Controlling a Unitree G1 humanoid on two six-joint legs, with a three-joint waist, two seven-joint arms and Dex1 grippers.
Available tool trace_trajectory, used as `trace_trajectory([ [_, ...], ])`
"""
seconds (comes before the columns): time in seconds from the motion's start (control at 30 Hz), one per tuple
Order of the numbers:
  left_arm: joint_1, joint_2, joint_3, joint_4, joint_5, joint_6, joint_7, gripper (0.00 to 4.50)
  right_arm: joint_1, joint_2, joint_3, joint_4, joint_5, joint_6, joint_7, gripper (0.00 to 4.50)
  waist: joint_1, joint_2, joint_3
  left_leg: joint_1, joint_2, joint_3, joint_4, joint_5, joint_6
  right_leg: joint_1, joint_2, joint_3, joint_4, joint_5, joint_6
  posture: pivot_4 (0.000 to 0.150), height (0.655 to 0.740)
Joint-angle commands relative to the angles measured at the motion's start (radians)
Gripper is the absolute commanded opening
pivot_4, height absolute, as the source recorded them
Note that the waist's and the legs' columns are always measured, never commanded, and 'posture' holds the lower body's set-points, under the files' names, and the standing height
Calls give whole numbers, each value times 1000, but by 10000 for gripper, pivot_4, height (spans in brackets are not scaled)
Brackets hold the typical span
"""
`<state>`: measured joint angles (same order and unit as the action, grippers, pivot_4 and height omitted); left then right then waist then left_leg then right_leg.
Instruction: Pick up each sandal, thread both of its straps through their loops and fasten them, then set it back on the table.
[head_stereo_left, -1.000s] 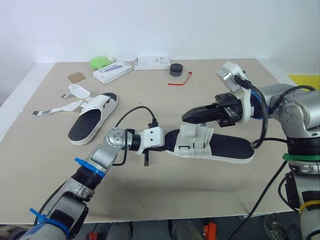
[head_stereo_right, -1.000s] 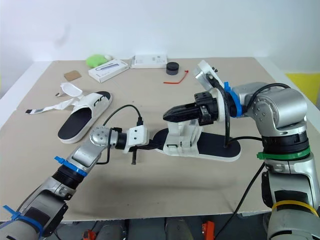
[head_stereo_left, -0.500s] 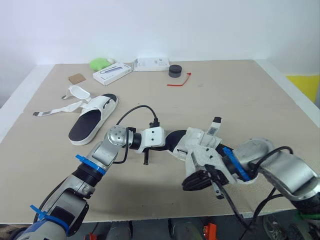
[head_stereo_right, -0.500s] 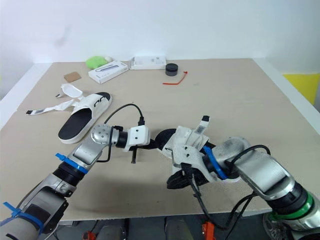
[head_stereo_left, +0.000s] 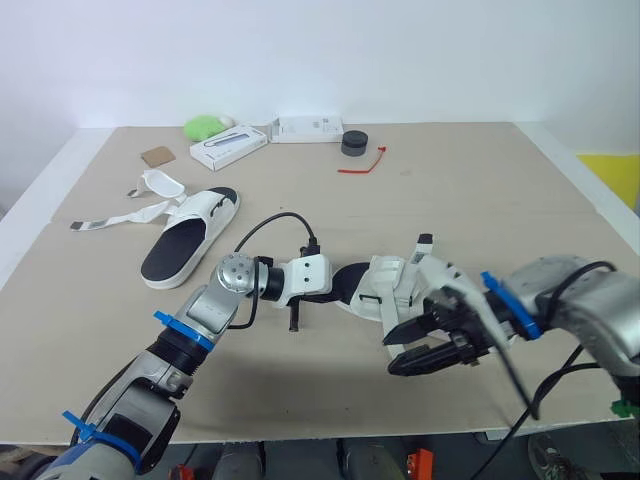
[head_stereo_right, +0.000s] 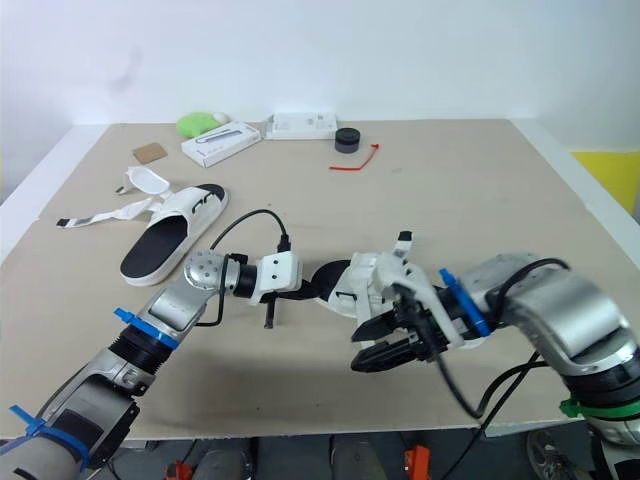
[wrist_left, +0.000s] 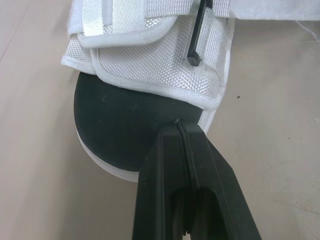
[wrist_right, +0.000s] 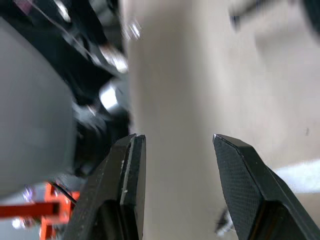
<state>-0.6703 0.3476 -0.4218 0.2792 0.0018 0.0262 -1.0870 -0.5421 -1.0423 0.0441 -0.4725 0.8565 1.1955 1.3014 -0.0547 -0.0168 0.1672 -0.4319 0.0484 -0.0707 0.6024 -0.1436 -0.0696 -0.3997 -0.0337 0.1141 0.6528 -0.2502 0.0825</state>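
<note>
So, working across from your left: the far sandal (head_stereo_left: 185, 240) lay flat on the table (head_stereo_left: 450, 190), well apart from both arms. Its loose straps (head_stereo_left: 110, 215) trailed out unfastened toward the left edge.

Nearer the middle, your left gripper (wrist_left: 179, 129) had its fingers pressed together, with the tips against the rounded end of the near sandal (head_stereo_left: 392, 288). You could tell from the wrist view that they weren't pinching the sole's rim and only touched it.

That near sandal sat on the table with its long axis running left to right. Its left end met the left gripper, and its white strap section was bunched over the middle, with one strap tab (head_stereo_left: 425, 245) standing up.

Your right gripper (head_stereo_left: 392, 353) was just on the near side of the sandal's middle. Its fingers were spread apart and empty, pointing leftward along the sandal rather than across it.

What the coming move turned on, as I judge it, was this: one strap hung down toward the near side, right at the right gripper's open fingertips. That made the right arm the nearer one to take a strap, with the left steadying the end.
</note>
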Motion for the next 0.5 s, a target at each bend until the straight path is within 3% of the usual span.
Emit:
trace_trajectory([
  [0.03, 52, 11, -47, 31, 45, 42, -10, 0, -23, 19, -169, 18, 175, 144, -91, 23616, 3, -2, -1, 0, 0, 0, 0, 0, 0, 0, 0, 0, 0, 0, 0, 1500, 7400],
  [0.2, 78, 13, -48, -11, 42, 62, -5, 0, 108, -2, -178, -31, 153, 238, -261, 23616, 8, -6, -4, 0, 0, 0, -1, 0, 0, 0, 0, 0, 0, -1, 0, 1500, 7400],
  [0.5, 81, 8, -48, -52, 39, 90, -6, 0, 130, 57, -206, -17, 207, 378, -432, 23616, 8, -5, -5, 0, 0, 0, -1, -1, 0, 0, 0, 0, -1, -1, 0, 1500, 7400],
])
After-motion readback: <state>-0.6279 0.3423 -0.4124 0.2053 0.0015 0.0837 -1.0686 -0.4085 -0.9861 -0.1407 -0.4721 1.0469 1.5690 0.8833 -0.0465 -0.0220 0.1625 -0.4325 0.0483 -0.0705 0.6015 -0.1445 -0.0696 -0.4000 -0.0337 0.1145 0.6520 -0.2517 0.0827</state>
